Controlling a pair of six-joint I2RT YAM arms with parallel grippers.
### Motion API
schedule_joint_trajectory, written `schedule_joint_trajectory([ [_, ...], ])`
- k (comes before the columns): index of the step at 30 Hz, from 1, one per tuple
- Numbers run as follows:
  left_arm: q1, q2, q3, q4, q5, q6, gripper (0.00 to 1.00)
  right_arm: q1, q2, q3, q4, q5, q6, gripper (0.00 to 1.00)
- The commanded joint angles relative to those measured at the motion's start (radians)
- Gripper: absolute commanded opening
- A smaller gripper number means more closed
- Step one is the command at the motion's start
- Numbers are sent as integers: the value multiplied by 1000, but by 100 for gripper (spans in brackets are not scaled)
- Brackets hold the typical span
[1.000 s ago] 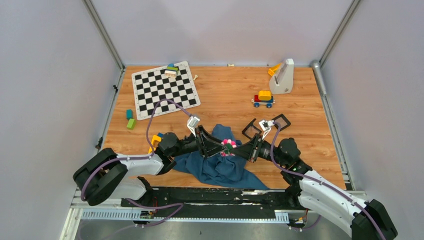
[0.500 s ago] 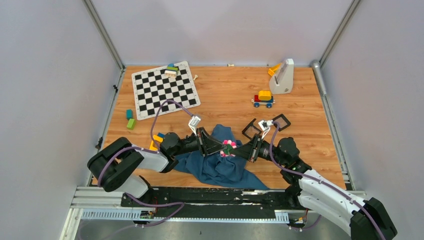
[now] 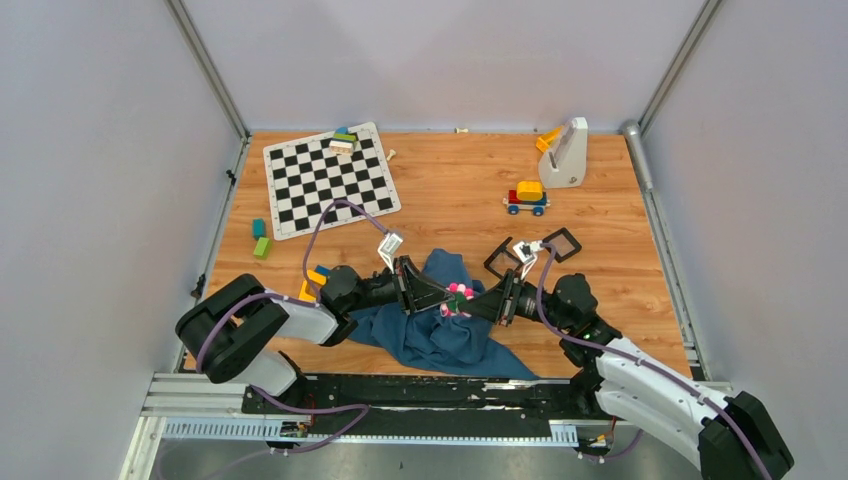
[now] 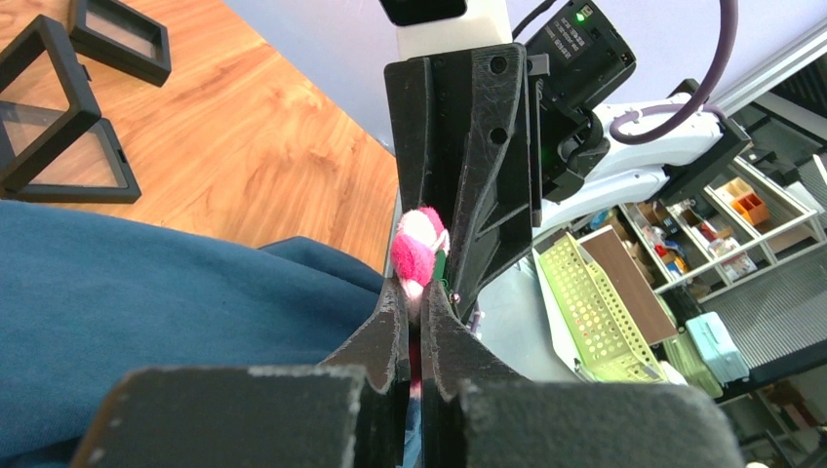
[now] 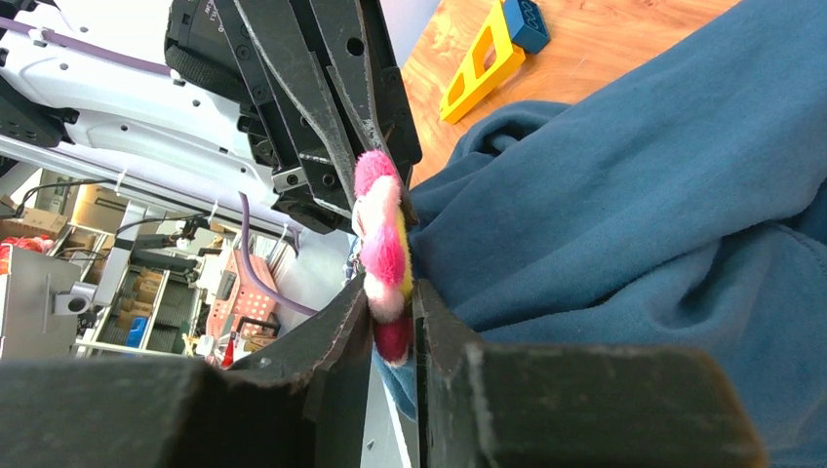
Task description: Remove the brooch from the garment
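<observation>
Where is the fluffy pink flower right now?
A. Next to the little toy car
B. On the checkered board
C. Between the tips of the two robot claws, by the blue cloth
C: the brooch sits right where the tips of the left gripper and the right gripper meet, against the garment.

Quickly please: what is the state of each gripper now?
Left gripper: closed on the brooch.
Right gripper: around the brooch, grip cannot be told.
</observation>
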Motion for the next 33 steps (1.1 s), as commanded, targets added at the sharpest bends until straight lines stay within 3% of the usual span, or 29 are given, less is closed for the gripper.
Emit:
schedule_joint_trajectory([
  [1, -26, -32, 20, 28, 40, 3, 0, 9, 25, 45, 66, -29, -3, 20],
  [4, -26, -40, 21, 17, 36, 5, 0, 9, 32, 55, 39, -31, -20, 26],
  [10, -26, -65, 28, -41, 16, 3, 0, 12, 50, 89, -24, -20, -56, 26],
  [17, -26, -103, 22, -80, -13, 5, 0, 14, 61, 97, -34, -10, -55, 13],
  [28, -17, -171, 13, -184, -40, 51, 0, 14, 5, 105, -78, 11, -64, 23],
  [33, -13, -188, 22, -222, -35, 62, 0, 14, 4, 113, -91, 8, -71, 11],
])
